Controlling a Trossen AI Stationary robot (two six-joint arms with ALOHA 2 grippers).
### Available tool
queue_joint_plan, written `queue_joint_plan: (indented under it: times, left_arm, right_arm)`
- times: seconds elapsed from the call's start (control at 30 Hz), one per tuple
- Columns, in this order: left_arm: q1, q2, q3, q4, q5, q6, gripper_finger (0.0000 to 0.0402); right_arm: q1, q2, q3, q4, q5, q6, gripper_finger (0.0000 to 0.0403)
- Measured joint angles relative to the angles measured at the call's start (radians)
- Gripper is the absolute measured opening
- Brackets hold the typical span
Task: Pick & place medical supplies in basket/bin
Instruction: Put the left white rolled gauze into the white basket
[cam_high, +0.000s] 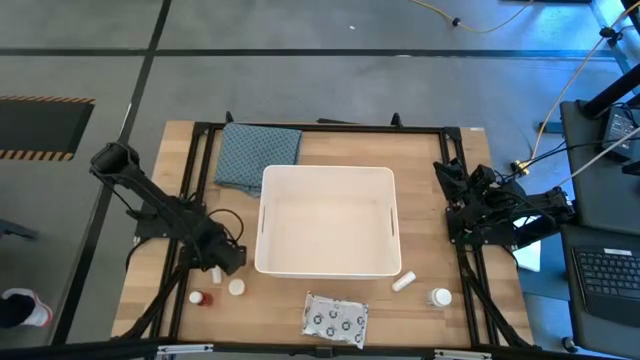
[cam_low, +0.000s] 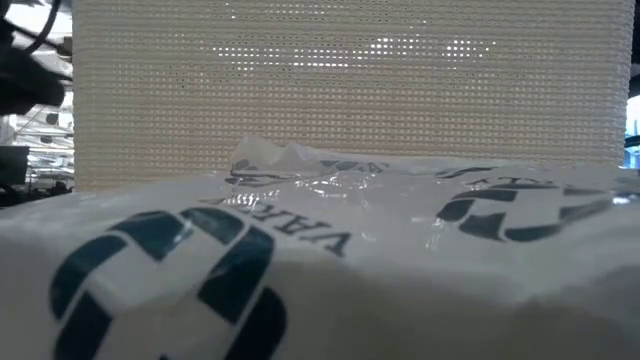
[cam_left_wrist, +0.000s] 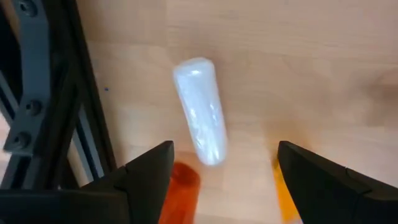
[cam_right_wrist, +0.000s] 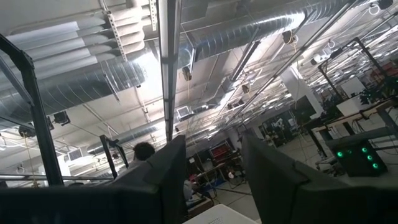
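The white tub (cam_high: 328, 220) stands mid-table. My left gripper (cam_high: 217, 262) hovers open near the tub's near-left corner, above a short white tube (cam_left_wrist: 200, 111) that lies flat on the wood; in the left wrist view its fingers (cam_left_wrist: 149, 174) stand to either side of the tube's near end without touching it. A red-brown bottle (cam_high: 203, 298) and an orange-yellow bottle (cam_high: 236, 287) stand just beside it. The silvery packet (cam_high: 335, 318) lies at the near edge, and it fills the low view (cam_low: 300, 260). Another white tube (cam_high: 403, 282) and a white bottle (cam_high: 440, 296) sit near the tub's near-right corner. My right gripper (cam_right_wrist: 214, 168) waits open at the table's right side.
A blue-grey folded cloth (cam_high: 258, 155) lies at the far-left corner of the tub. Black frame rails (cam_left_wrist: 37, 106) run along the table's left and right sides, close to the left gripper. In the low view the tub's wall (cam_low: 340, 90) rises behind the packet. A person's head (cam_right_wrist: 144, 151) shows far off in the room.
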Motion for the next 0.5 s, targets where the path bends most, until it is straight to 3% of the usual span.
queue_joint_plan:
  times: [0.5]
  left_arm:
    - [-0.009, 0.183, -0.048, 0.112, 0.006, 0.02, 0.0203]
  right_arm:
    - [0.0, 0.0, 0.0, 0.0, -0.001, 0.002, 0.016]
